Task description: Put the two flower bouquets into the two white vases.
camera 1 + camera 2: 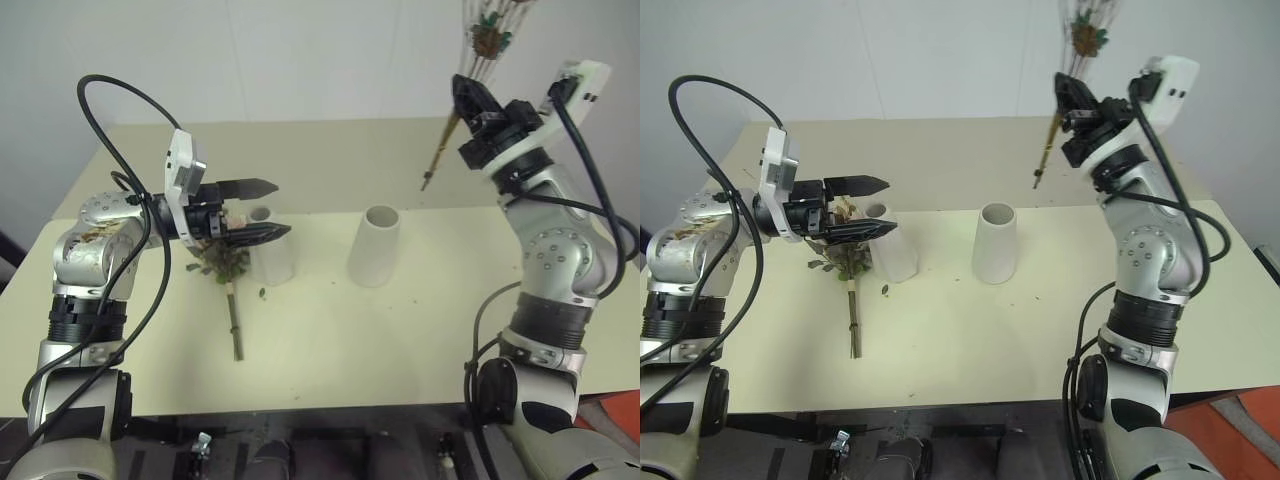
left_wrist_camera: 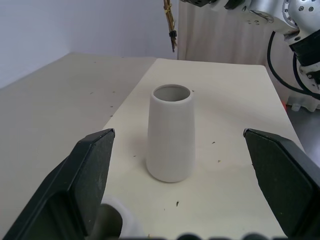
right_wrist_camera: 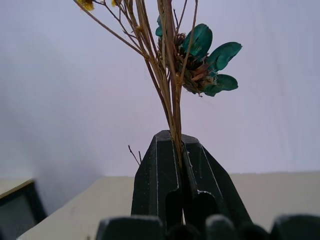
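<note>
Right tool (image 1: 470,100) pressed together on the thin brown stems of the yellow-orange blossom spray (image 1: 492,40), raised high; stem ends (image 1: 432,172) hang free below it, slanting down toward the surface (image 1: 400,330). Blossoms run out past the frame top.

Below and inboard of that tool: stout wide-mouthed matte white vase (image 1: 375,245), upright, empty. Stem tips are well apart from its mouth, above it and to its right.

Left tool (image 1: 262,210) spread wide, level, empty, hovering right at the mouth of the slim narrow-mouthed white vase (image 1: 272,250). Just under it, the dusty pink rose bouquet with green leaves (image 1: 222,262) lies flat on the surface, stem (image 1: 236,325) pointing toward the robot, beside the slim vase.

Risks, as I judge them:
- Stems slanted, not plumb: tips may catch the rim and tip the vase.
- Thin stems could slip or splay in the pinch.
- Left tool sits so near the slim vase that any sweep could knock it over.
</note>
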